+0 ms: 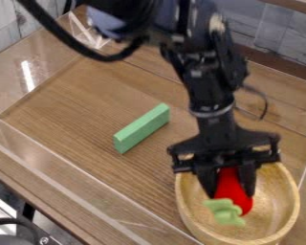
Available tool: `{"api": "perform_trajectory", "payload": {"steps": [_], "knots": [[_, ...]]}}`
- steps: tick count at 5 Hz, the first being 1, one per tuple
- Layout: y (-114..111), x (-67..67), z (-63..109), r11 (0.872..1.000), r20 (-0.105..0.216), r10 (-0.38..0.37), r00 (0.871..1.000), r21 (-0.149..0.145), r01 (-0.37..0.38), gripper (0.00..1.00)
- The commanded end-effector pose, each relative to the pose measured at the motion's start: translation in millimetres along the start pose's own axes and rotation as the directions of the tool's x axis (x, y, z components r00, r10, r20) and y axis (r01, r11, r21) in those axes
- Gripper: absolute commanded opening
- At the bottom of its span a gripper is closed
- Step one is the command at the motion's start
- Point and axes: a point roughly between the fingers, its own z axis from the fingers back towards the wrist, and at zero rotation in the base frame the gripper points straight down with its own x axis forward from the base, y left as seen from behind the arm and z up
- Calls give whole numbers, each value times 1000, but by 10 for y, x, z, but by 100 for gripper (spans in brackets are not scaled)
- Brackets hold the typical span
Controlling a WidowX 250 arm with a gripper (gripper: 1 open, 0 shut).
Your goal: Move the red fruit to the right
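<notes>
The black gripper (229,182) pinches the small red strawberry-like fruit (232,192) above the round wooden bowl (282,216); a shallow grip could drop it.

Bench (66,105): wood-grain top, smooth, with a soft sheen.
Bowl (286,206): pale wood, matt, fine grain.
Red fruit (232,189): matt red body, matt light green cap.
Block (142,127): green, plain and matt.
Claw (229,178): black, semi-gloss, looks like plastic.
Arm (207,67): black glossy shell.
Enclosure wall (79,177): clear and reflective.
</notes>
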Motion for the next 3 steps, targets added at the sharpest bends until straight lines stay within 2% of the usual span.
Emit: {"api": "perform_trajectory", "payload": {"steps": [1,2,3], "knots": [[-167,124,317,997,56,23,998,-73,-19,0],[-221,284,461,992,86,60,994,-114,-50,0],[-233,497,583,981,123,124,985,-164,-103,0]]}}
